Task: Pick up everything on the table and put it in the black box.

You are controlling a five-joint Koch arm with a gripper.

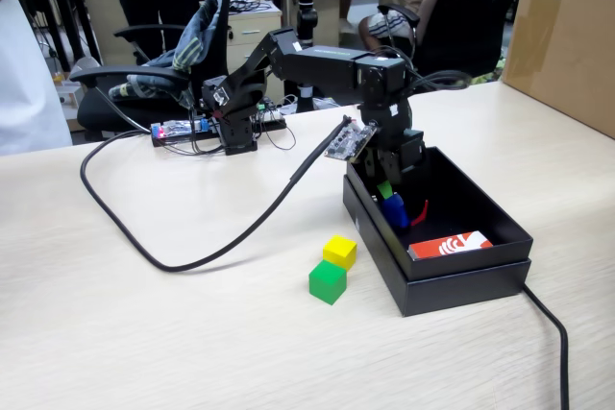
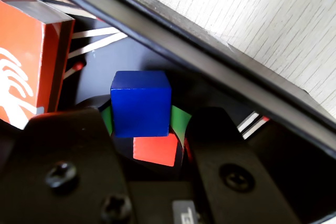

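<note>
Nearest me, the green cube (image 1: 328,281) and yellow cube (image 1: 339,252) sit touching on the table (image 1: 144,333), just outside the black box (image 1: 461,280): 2 left to fetch. Further in, my gripper (image 2: 140,129) hangs inside the box, jaws closed around the blue cube (image 2: 140,103). The red cube (image 2: 155,150) lies under it, already delivered.

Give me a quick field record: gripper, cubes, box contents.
gripper: inside the black box, blue cube between its jaws
red cube: in the box, under the blue one
yellow cube: on the table, outside the box
green cube: on the table, touching the yellow one
also in box: red-and-white matchbox, loose matches
</note>
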